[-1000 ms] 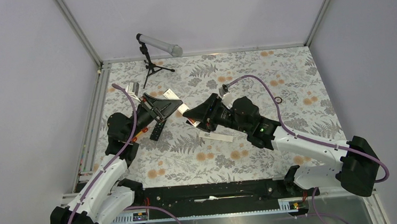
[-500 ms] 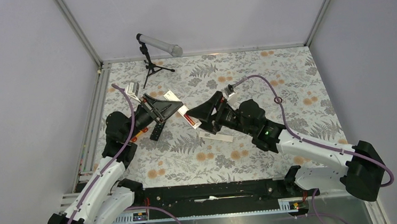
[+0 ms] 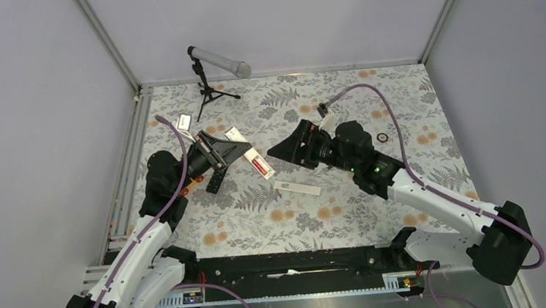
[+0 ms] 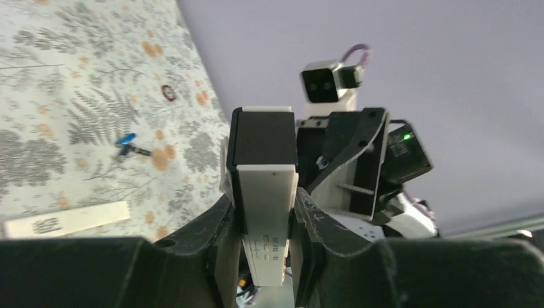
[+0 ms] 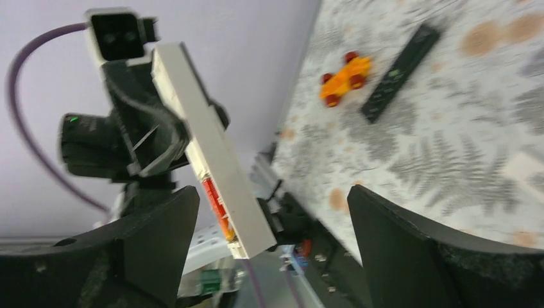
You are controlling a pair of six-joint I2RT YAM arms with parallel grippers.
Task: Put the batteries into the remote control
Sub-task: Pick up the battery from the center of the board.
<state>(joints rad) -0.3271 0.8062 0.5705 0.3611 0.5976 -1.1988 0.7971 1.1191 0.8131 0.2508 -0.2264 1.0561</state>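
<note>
The left gripper [image 4: 265, 215] is clamped on the white remote control [image 4: 264, 186], held off the table [image 4: 38, 77]. A red battery [image 5: 213, 200] sits in its open back, though blur hides whether a second slot is filled. Beyond it, the loose cover [image 4: 67, 219] and a blue battery [image 4: 128, 142] lie on the table, so loading looks partly done. Farther off, the right gripper [image 5: 272, 192] gapes wide, empty

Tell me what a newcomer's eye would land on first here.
The white remote, gripped above mid-table by the left gripper, shows a red battery in its open compartment. The right gripper hangs open beside it, not touching. A microphone stands at the far-left edge.
</note>
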